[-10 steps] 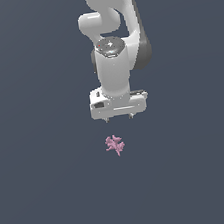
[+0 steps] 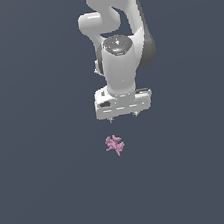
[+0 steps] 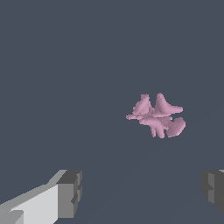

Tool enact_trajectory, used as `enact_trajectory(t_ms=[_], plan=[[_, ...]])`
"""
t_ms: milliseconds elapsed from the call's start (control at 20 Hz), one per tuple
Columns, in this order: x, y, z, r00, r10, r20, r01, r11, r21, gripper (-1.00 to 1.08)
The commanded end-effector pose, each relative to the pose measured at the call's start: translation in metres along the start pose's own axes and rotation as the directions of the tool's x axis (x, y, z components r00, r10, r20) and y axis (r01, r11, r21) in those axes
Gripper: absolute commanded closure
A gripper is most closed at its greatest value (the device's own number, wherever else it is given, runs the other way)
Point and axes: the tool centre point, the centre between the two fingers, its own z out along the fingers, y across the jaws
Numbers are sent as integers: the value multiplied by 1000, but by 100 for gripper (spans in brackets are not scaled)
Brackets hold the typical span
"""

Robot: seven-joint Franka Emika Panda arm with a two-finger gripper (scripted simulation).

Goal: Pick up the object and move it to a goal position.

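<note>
The object (image 2: 114,145) is a tiny pink, spiky, branching shape lying on the dark grey floor. It also shows in the wrist view (image 3: 156,116). My white gripper (image 2: 123,116) hangs pointing down, above the object and slightly toward the exterior view's right. In the exterior view only its short fingertips (image 2: 135,113) show below the hand. In the wrist view the gripper (image 3: 142,192) is open and empty, its two grey fingers (image 3: 70,194) wide apart, with the object lying ahead of the gap, not between them.
The plain dark grey floor (image 2: 45,194) fills both views. The white arm (image 2: 119,42) rises from the gripper to the top of the exterior view. Nothing else shows.
The gripper has shifted slightly toward the exterior view's right. The object has not moved.
</note>
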Motion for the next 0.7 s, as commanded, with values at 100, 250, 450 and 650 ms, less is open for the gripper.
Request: enact_trajectory(t_ms=[100, 250, 450, 650], plan=[[0, -6, 0, 1000, -20, -3, 20, 1000, 0, -92], [0, -5, 0, 1000, -21, -2, 21, 1000, 0, -92], [2, -4, 2, 999, -45, -2, 45, 999, -2, -92], [4, -1, 5, 996, -88, 1, 88, 996, -4, -92]])
